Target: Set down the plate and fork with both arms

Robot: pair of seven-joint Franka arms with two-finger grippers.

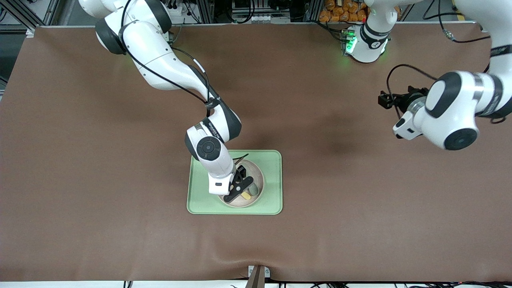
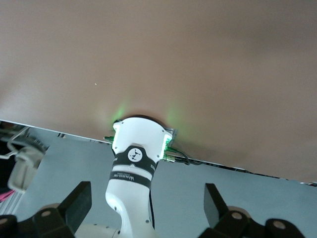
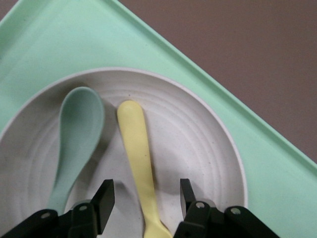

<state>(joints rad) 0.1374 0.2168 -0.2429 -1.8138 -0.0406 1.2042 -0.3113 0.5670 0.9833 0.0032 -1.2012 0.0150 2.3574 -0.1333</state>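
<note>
- Fingers (image 3: 106, 198) of the right gripper (image 3: 146, 201) are standing partly open astride the fork (image 3: 136, 153), one on each side of its handle and not yet touching it, hovering low over the plate (image 3: 198, 144).
- Left gripper (image 2: 148, 206) is hanging with its fingers (image 2: 77, 201) spread wide and empty, up over bare table near the left arm's end — that arm is moving.
- Fork is lying in the plate, just beside the spoon (image 3: 77, 134), the two roughly parallel and a little apart.
- Plate is sitting in the tray (image 1: 276, 184), taking up much of it.
- Fork is looking like thin, light plastic — stiff enough to lift by the handle, though smooth and likely to slip or pivot if pinched off-centre; the mid-handle, across its narrow width, is seeming the best hold.
- Spoon is lying close enough that the finger on that side may nudge it.
- Plate is looking rigid, heavier and possibly breakable; its low rim is offering the only edge to pinch, so it will probably need a firm grip there.
- Table (image 1: 80, 160) is carrying a brown mat, flat and matte, likely giving decent friction.
- Plenty of open mat is lying on every side of the tray for setting things down; only the tray's raised lip is hemming the plate in.
</note>
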